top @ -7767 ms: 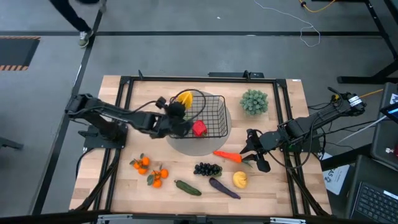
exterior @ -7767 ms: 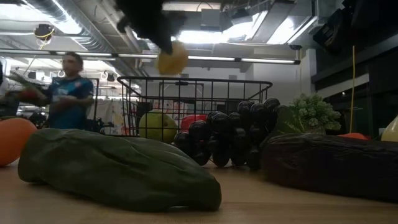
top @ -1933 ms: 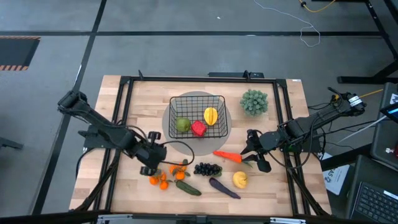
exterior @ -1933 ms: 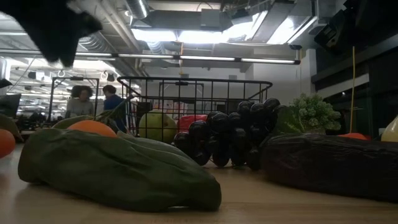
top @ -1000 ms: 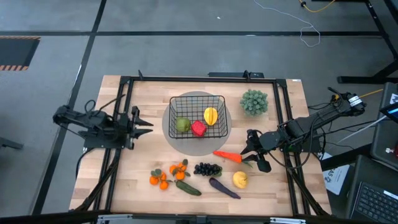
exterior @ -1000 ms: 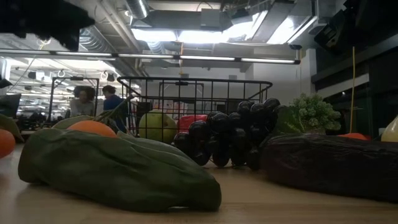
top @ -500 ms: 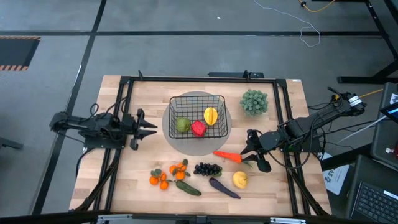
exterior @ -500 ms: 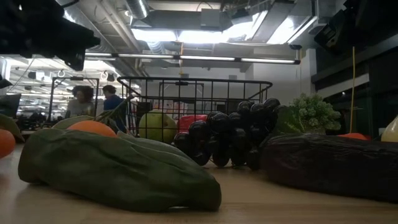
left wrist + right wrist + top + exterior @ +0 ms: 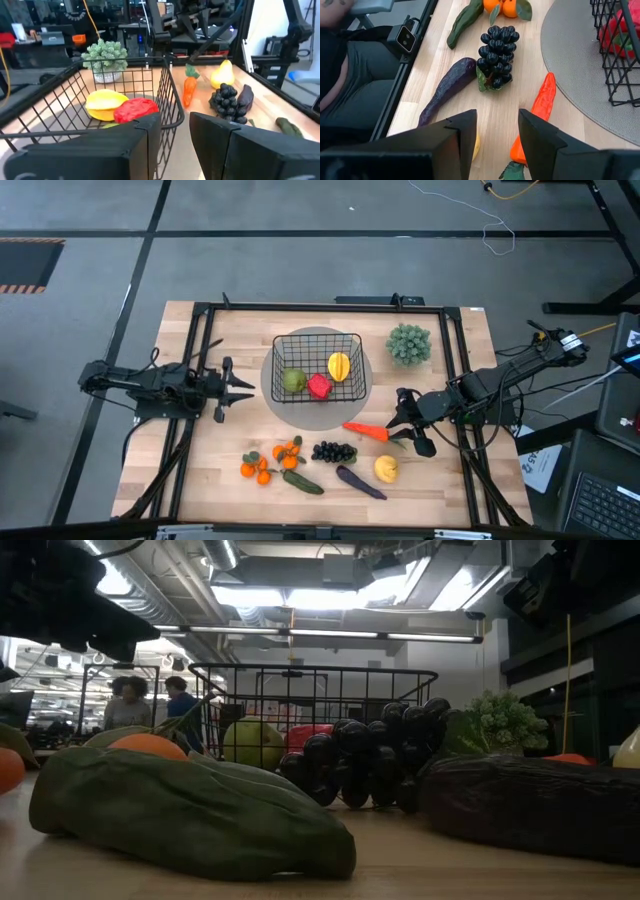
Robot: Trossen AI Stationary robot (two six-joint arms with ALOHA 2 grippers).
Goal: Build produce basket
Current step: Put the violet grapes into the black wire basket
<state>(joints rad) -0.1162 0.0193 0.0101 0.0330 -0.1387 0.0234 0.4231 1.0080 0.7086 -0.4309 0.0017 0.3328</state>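
Near the left edge of the table (image 9: 452, 330), the left jaws (image 9: 238, 388) are apart and hold nothing. They point at the basket (image 9: 318, 367), which sits just beside them, toward the middle of the far edge. It is one black box made of thin wire squares, and it stands on one flat grey round disc (image 9: 365, 375). Three things lie inside it: one round green apple (image 9: 293, 380), one shiny red pepper (image 9: 319, 386) and one ridged yellow star fruit.

Over by the right edge, the right jaws (image 9: 402, 420) are apart too and hold nothing. One long orange carrot (image 9: 366, 431) with a green top lies just beside them. A bit farther toward the near edge lies one yellow pear (image 9: 386, 469).

Along the near edge lie four more kinds of things. One bumpy bunch of dark grapes (image 9: 334, 451) is made of many little balls. One long, smooth purple eggplant (image 9: 360, 481) lies between the grapes and the near edge. One long green cucumber (image 9: 301, 481) lies close to two little bunches of round orange tangerines (image 9: 271, 461) with green leaves.

Close to the far right corner stands one pale green bushy plant (image 9: 408, 342).

Far behind the table, two people (image 9: 150, 700) stand in the room.
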